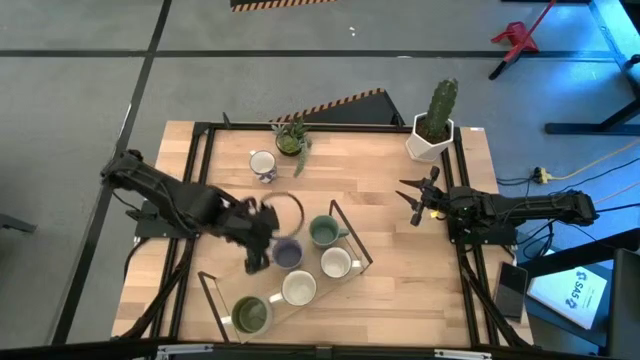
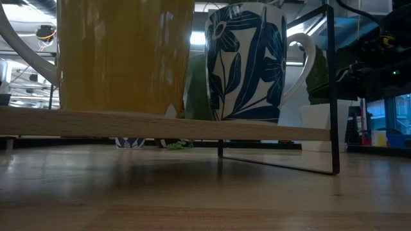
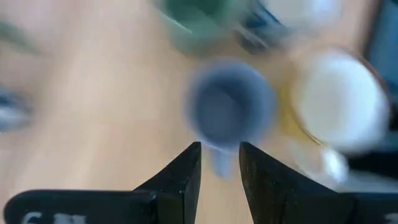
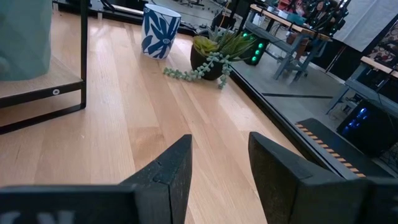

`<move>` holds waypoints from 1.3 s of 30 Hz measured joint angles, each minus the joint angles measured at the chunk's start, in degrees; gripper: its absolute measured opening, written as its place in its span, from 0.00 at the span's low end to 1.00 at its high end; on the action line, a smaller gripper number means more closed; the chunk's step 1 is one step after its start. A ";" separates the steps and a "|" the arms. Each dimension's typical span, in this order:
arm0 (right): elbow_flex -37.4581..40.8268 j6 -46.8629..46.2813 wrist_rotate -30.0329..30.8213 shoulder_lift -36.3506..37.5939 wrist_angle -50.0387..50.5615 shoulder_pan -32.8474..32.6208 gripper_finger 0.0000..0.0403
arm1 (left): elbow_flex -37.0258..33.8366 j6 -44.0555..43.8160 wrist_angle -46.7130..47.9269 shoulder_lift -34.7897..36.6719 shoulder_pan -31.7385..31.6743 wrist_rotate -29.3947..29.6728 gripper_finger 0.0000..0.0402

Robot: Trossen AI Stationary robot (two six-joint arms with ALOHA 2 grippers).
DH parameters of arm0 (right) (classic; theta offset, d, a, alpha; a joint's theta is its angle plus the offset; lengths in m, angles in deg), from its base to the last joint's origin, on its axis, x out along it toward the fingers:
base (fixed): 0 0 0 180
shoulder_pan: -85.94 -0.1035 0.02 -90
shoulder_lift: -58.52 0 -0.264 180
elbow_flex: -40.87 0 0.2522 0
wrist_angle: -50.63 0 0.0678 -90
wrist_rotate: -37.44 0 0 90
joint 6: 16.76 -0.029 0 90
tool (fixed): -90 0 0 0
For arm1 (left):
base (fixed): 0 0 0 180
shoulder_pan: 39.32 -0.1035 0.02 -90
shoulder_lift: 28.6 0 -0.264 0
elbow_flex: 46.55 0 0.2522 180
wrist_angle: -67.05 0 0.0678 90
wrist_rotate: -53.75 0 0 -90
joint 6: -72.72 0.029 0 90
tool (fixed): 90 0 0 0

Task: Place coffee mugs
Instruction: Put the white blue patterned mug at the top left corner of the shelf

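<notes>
Five mugs stand on a low wooden shelf (image 1: 355, 250): a teal one (image 1: 322, 232), two white ones (image 1: 335, 263) (image 1: 298, 288), an olive one (image 1: 250, 313) and a lavender one (image 1: 287, 253). A white mug with a blue leaf pattern (image 1: 263, 165) stands on the table near the far edge. My left gripper (image 1: 262, 243) is open above the lavender mug (image 3: 230, 106). Its fingers are up above that mug's handle (image 3: 219, 160). My right gripper (image 1: 415, 195) waits open at the table's right, over bare wood (image 4: 217, 162). My left gripper moves above the lavender mug, pointing down, clear of its handle. The wrist picture is blurred, but the fingers (image 3: 186, 174) do not touch the handle. The mug stands upright on the shelf.
A small trailing plant (image 1: 291, 138) and a white pot with a cactus (image 1: 432, 125) stand along the far edge. The shelf's black wire frame (image 2: 334, 96) rises at its right end. Bare wood lies between the shelf and my right arm.
</notes>
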 joint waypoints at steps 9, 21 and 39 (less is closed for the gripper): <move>-0.02 0.00 0.07 -0.02 0.02 0.00 0.35 | -0.02 4.25 5.22 4.21 -16.06 15.04 0.26; -0.02 -0.02 0.15 -0.02 0.04 0.00 0.35 | -16.76 28.96 -5.68 5.89 -41.93 -1.77 0.26; -0.02 -0.02 1.68 0.00 0.04 0.00 0.35 | -34.20 39.23 -22.65 5.74 -48.89 -5.42 0.25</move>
